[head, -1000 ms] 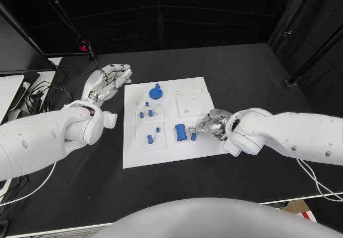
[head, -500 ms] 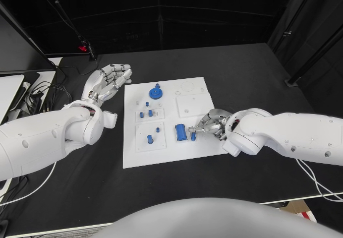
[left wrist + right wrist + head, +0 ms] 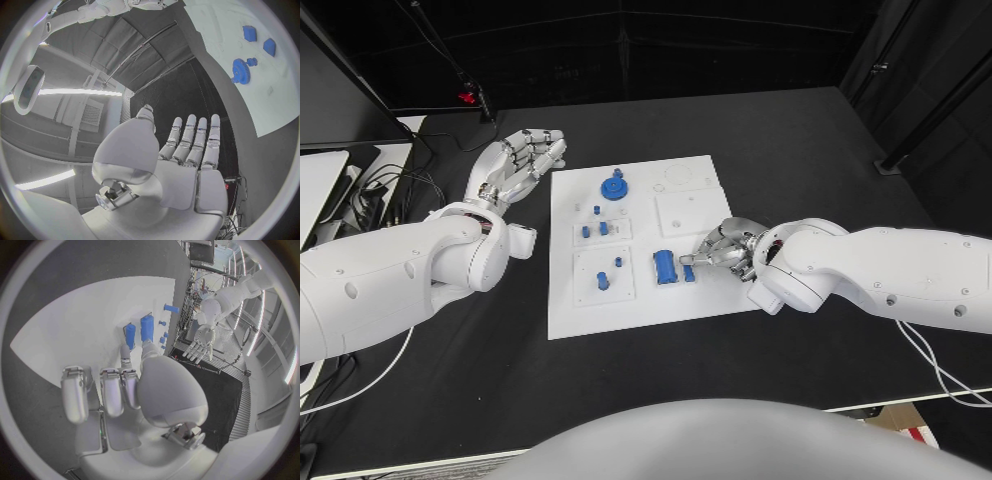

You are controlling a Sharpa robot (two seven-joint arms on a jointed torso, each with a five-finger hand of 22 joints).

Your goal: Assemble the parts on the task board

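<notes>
The white task board point(image 3: 639, 300) lies mid-table. On it a blue gear point(image 3: 615, 186) sits at the far end, with small blue pegs point(image 3: 594, 229) nearer and another blue piece point(image 3: 603, 281) nearer still. A blue block point(image 3: 666, 266) and a narrow blue piece point(image 3: 688, 273) lie side by side on the board. My right hand point(image 3: 726, 247) hovers just right of them, its thumb and forefinger tips close to the narrow piece point(image 3: 130, 335) and the block point(image 3: 147, 327), gripping nothing. My left hand point(image 3: 519, 160) rests spread and empty beyond the board's far left corner.
Cables and a pale unit point(image 3: 329, 185) lie at the table's left edge. A dark stand foot point(image 3: 888, 165) is at the far right. Black tabletop point(image 3: 790, 140) surrounds the board.
My right hand's fingertips have hardly moved from the narrow blue piece, which stays on the board. The left hand has not moved.
</notes>
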